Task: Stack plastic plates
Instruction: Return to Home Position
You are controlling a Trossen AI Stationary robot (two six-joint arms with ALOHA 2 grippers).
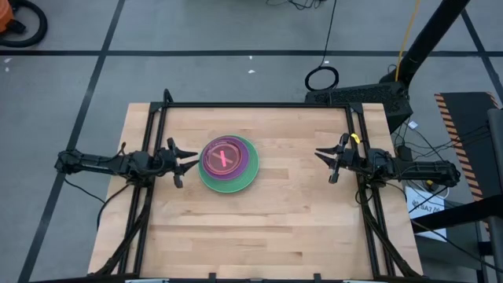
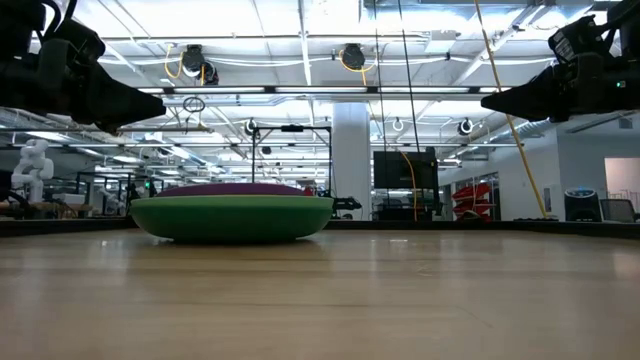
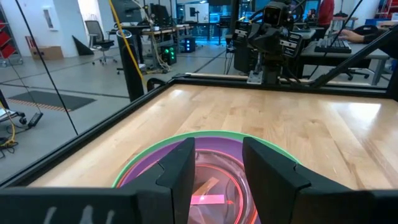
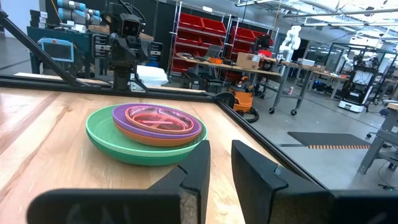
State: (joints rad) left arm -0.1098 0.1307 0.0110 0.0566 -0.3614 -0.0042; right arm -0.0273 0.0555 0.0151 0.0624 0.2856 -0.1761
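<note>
The left gripper hangs just beside the stack of plastic plates, on its left, with fingers spread and empty. The stack stands on the wooden table, with a pink plate on top, purple plate below it and a broad green plate at the base. Well apart to the stack's right, the right gripper is also parted and carries nothing. The stacking looks complete, and the step in hand appears to be the return to rest. That calls for each arm to draw away from the stack without nudging it.
</note>
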